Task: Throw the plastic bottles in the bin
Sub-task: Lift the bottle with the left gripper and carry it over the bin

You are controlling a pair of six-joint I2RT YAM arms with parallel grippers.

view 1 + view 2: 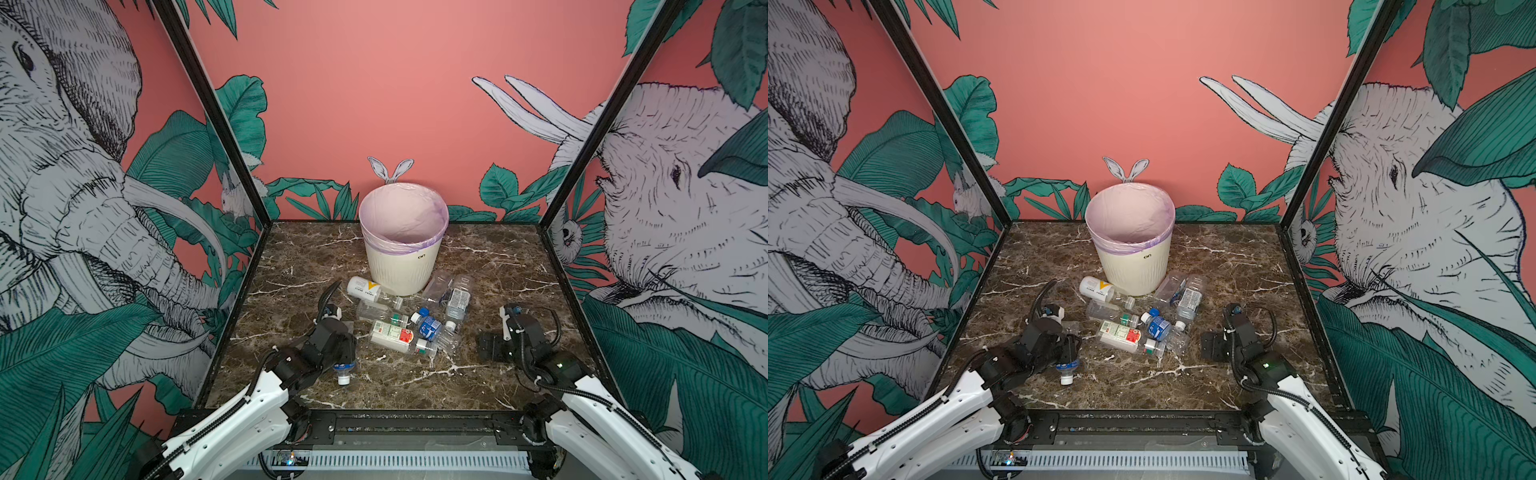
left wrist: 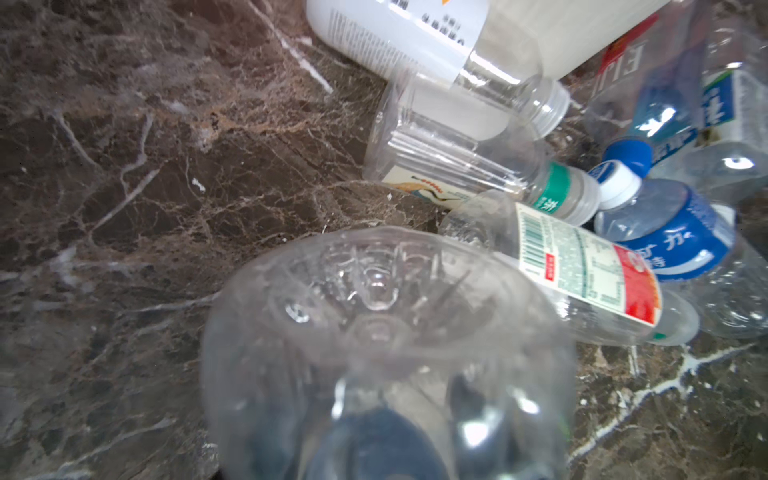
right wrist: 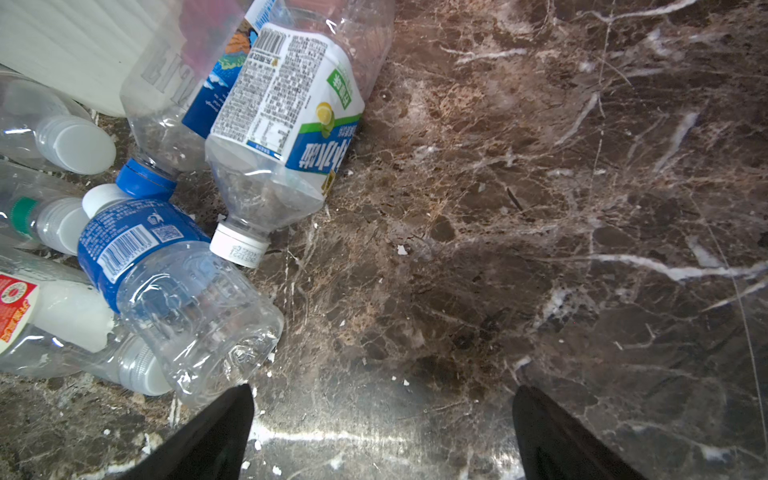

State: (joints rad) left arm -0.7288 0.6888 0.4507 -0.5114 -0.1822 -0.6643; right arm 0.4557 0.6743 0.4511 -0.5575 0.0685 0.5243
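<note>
Your left gripper [image 1: 345, 360] clamped on a clear bottle [image 1: 344, 372] — cap toward the near edge, right gripper [image 3: 382, 399] spread wide over the table [image 3: 540, 208], other bottles [image 1: 399, 334] heaped just before the bin [image 1: 401, 266].

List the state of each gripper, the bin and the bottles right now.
Left gripper: shut on a clear bottle.
Right gripper: open, holding nothing.
Bin: upright, bag-lined, no bottle visible inside.
Other bottles: lying on their sides before the bin, ungripped.
</note>
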